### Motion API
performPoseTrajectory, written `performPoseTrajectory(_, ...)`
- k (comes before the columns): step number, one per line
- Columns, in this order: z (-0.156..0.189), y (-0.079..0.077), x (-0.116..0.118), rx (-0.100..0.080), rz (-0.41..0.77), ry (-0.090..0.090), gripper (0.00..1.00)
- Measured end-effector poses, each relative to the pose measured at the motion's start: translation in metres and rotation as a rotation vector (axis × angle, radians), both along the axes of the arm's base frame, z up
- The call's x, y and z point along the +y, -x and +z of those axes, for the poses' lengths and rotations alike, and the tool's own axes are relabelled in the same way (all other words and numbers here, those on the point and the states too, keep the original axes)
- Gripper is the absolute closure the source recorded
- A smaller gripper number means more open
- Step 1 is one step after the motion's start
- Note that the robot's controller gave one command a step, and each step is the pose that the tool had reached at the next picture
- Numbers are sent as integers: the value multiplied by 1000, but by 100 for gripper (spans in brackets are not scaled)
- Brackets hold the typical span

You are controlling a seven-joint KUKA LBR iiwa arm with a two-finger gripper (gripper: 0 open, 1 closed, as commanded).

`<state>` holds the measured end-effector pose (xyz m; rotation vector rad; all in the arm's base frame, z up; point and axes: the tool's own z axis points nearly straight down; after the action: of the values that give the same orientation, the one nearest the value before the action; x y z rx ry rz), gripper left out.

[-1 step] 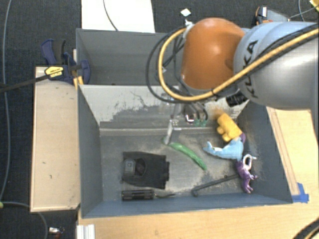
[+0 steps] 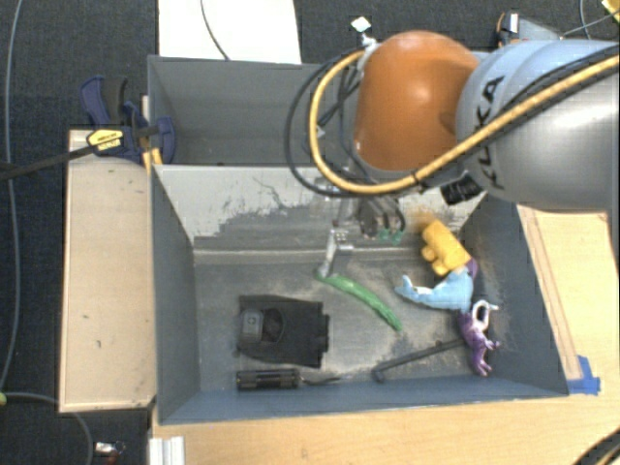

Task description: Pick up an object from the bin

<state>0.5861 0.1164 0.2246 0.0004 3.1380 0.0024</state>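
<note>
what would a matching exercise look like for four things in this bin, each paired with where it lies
Things:
1 yellow plastic block toy
2 black boxy plastic part
3 small purple plastic figure
4 thin green curved strip

Places:
a lower left of the grey metal bin
b middle of the floor
c lower right, near the right wall
d upper right, near the back wall

Pairs: 1-d, 2-a, 3-c, 4-b

Boxy part (image 2: 281,329) front-left in bin (image 2: 172,298); pen-like tool (image 2: 271,379) before it; bent strip (image 2: 363,298) centre; toy brick (image 2: 444,245) right-rear.
</note>
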Motion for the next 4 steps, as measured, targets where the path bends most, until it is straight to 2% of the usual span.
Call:
performPoseTrajectory(1,-132,39,37,-3,-151,-2,0)
performPoseTrajectory(2,-116,51,41,-11,-59,-1,0)
performPoseTrajectory(3,-151,43,40,2,-158,-3,0)
performPoseTrajectory(4,-153,61,38,-19,-142,-7,0)
